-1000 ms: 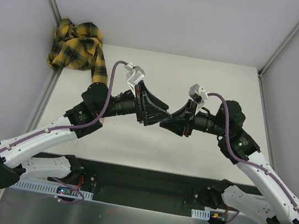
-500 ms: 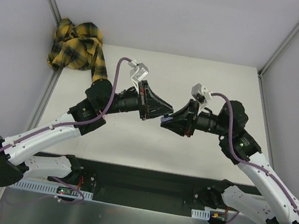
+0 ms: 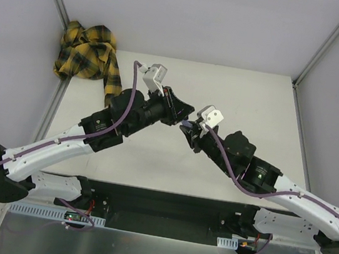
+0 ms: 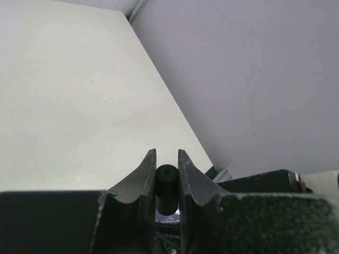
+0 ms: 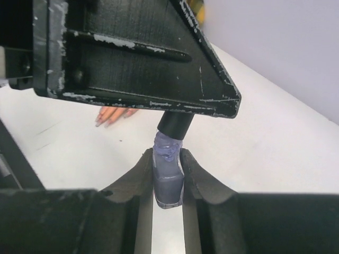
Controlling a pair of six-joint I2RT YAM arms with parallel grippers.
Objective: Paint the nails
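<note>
My right gripper is shut on a small purple bottle, held upright above the table. Its black cap sits between the fingers of my left gripper, which is shut on the cap from the side. In the top view the two grippers meet mid-table, left gripper over right gripper. The fake hand lies on the table beyond the bottle, its nails pointing toward the near left. Its yellow-black plaid sleeve is bunched at the far left corner.
Pale walls enclose the white table on the left, back and right. A black rail with the arm bases runs along the near edge. My left arm crosses over the spot where the fake hand lies.
My left gripper has shut on the bottle's cap. Both grippers shifted a little toward the far side, and the right arm has swung its wrist lower and to the left.
</note>
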